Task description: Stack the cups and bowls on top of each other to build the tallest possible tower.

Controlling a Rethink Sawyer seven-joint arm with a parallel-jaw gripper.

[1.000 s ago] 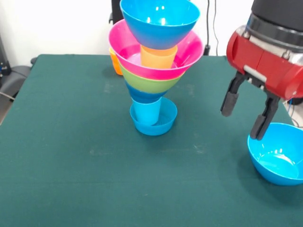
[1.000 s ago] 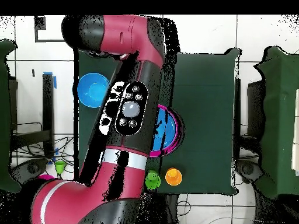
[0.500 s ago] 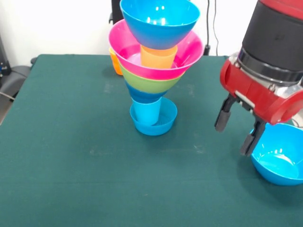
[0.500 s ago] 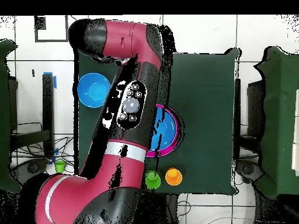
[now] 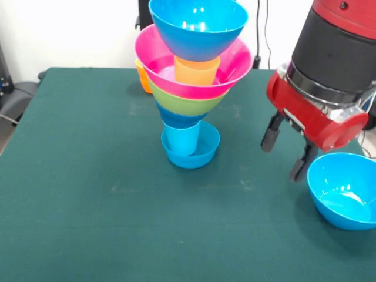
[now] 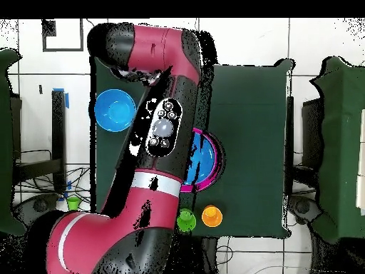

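The tower (image 5: 191,88) stands mid-table: a small blue bowl (image 5: 202,154) at the base, a light blue cup (image 5: 181,140), a lime green bowl (image 5: 187,104), the pink ribbed bowl (image 5: 235,61), an orange cup (image 5: 197,70) and a large blue bowl (image 5: 198,26) on top. From above the tower (image 6: 205,160) is half hidden by the arm. My gripper (image 5: 281,160) is open and empty, hanging above the cloth just left of a loose large blue bowl (image 5: 343,191), which also shows in the overhead view (image 6: 115,110).
An orange cup (image 5: 143,79) stands behind the tower. From above, a green cup (image 6: 187,220) and an orange cup (image 6: 211,215) sit near the table edge by the robot's base. The green cloth table (image 5: 88,205) ends close to the loose bowl.
My gripper has moved left, away from the loose blue bowl, and the wrist has tilted. It stays open. The tower and bowl have not moved.
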